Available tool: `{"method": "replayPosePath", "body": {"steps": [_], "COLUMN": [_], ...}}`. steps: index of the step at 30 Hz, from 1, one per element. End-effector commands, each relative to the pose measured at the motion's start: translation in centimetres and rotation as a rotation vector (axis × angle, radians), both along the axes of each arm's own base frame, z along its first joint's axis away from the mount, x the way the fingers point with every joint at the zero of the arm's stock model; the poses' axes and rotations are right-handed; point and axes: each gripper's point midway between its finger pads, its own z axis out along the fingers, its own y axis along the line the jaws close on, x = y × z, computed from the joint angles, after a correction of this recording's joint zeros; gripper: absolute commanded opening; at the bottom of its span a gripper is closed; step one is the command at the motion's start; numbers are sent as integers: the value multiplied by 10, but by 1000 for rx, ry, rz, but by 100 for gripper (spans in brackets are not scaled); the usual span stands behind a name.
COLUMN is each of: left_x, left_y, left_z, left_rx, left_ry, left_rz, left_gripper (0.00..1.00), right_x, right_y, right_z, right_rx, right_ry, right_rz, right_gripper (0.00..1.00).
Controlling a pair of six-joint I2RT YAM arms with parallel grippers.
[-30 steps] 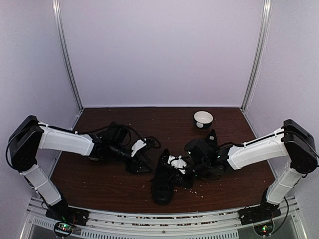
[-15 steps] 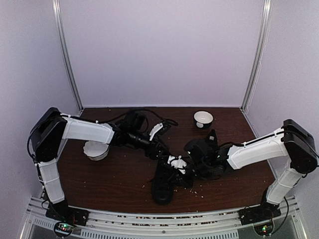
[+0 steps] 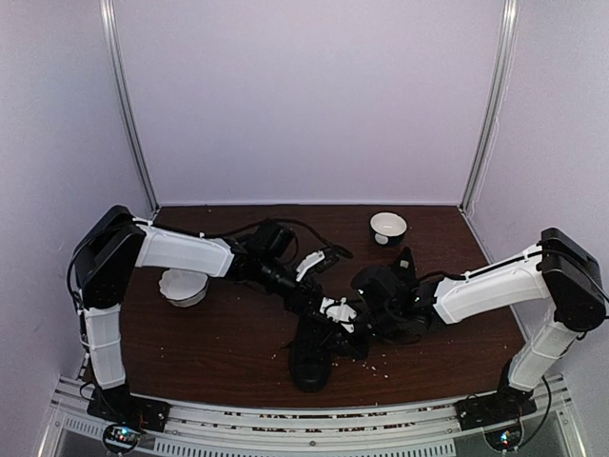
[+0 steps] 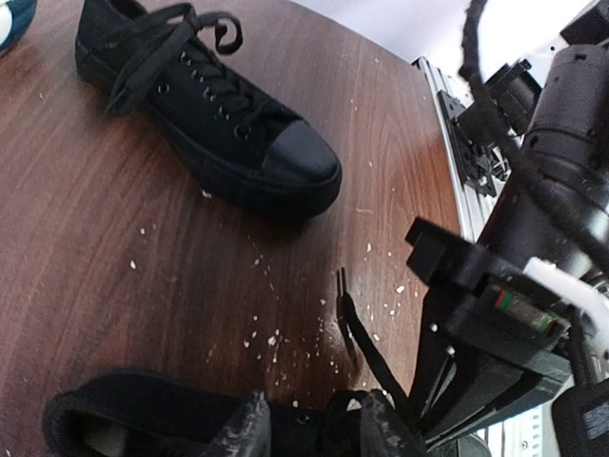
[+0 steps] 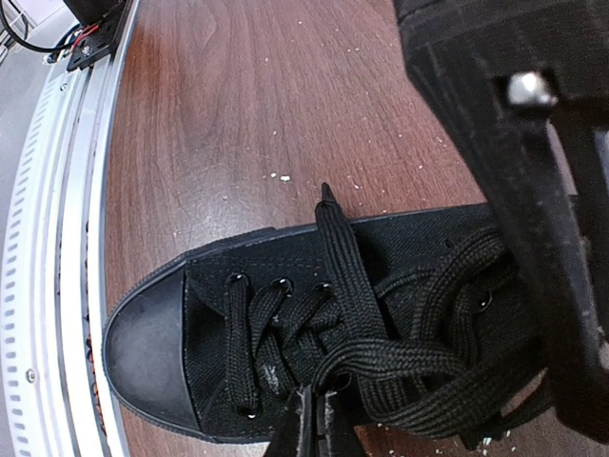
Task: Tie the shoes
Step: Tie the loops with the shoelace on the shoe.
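Note:
One black shoe point(image 3: 309, 362) lies at the table's middle front, toe toward the near edge. My right gripper point(image 5: 317, 419) is shut on a lace strand above the eyelets of this shoe point(image 5: 143, 343); in the top view this right gripper point(image 3: 335, 326) comes in from the right. My left gripper point(image 4: 314, 430) reaches in from the left with its jaws apart, astride the laced upper of the same shoe point(image 4: 143, 419). In the top view the left gripper point(image 3: 312, 290) hangs over the shoe's heel end. A loose lace end point(image 4: 341, 290) trails on the wood. The second shoe point(image 4: 238, 133) lies farther off, laces loose.
A white bowl point(image 3: 184, 286) stands at the left under my left arm. Another bowl point(image 3: 388, 228) stands at the back right. Pale crumbs point(image 4: 271, 338) are scattered over the brown table point(image 3: 219, 343). A metal rail point(image 3: 285, 419) runs along the near edge.
My left arm has shifted a little further toward the middle shoe, uncovering the left bowl. The right arm and the shoe have stayed put.

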Motion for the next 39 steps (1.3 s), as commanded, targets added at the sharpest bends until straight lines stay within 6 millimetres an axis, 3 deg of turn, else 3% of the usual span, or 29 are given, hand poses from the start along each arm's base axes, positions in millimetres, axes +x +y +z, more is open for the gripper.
{"method": "replayPosePath", "body": {"steps": [1,4,10,18,26,39], "left_x": [-4,-7,-14,-5,7,14], "left_y": [-4,-2,1,13,40,73], "left_z": [3,3,11,11,27,2], "left_rx": [-14,-11,-36,-9,1,110], "left_ry": [-7,-4,5,-44,-150,-189], "left_rz": [-36,-44,-63,55,190,274], "left_gripper": [32,26,0,0,0,0], "right_x": [5,5,7,8,6,2], "right_y": [0,0,-1,-5,-13,-24], "right_z": [1,2,1,6,8,6], "right_rx": [-8,-10,-19,-32,-48,-60], "right_ry": [-33,-37,-41,-56,-65,-35], "right_rz": [-5,-4,-10,-21,-24,-37], "right_gripper": [1,1,1,1,1,0]}}
